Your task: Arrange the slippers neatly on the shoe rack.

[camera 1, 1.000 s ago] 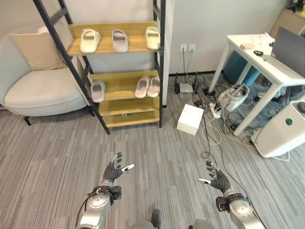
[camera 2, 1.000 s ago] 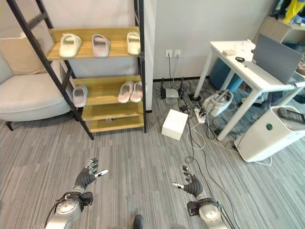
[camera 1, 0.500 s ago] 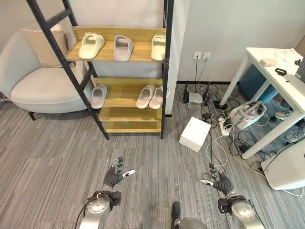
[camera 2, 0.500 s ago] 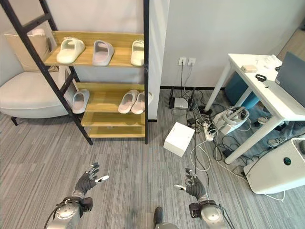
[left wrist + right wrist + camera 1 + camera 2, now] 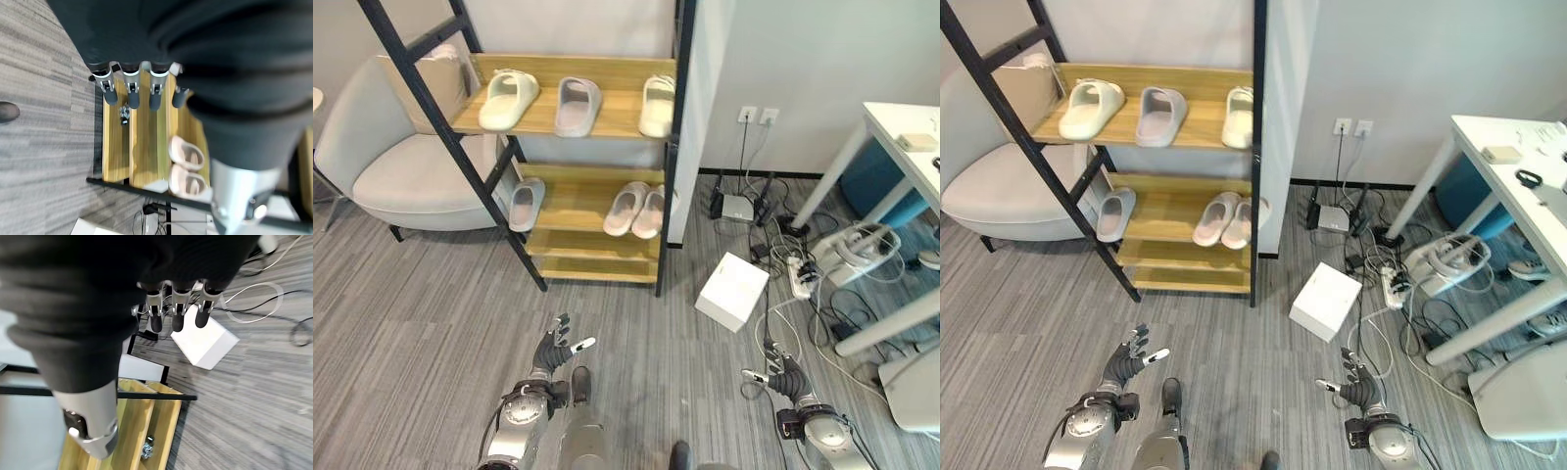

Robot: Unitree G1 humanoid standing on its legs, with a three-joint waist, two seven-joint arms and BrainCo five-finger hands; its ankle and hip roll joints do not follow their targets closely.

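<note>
Six slippers point(image 5: 637, 208) sit on the shoe rack point(image 5: 607, 174): three on the top shelf, three on the middle. Left hand point(image 5: 553, 351) and right hand point(image 5: 786, 377) hover well above the floor, fingers spread, holding nothing

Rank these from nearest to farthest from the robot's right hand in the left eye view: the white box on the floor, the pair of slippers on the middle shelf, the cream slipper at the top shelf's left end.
Measured from the right hand, on the robot's right:
1. White box, on the floor just ahead of it.
2. Pair of slippers, on the middle shelf's right part, further ahead and to the left.
3. Cream slipper, at the top shelf's left end, farthest.
</note>
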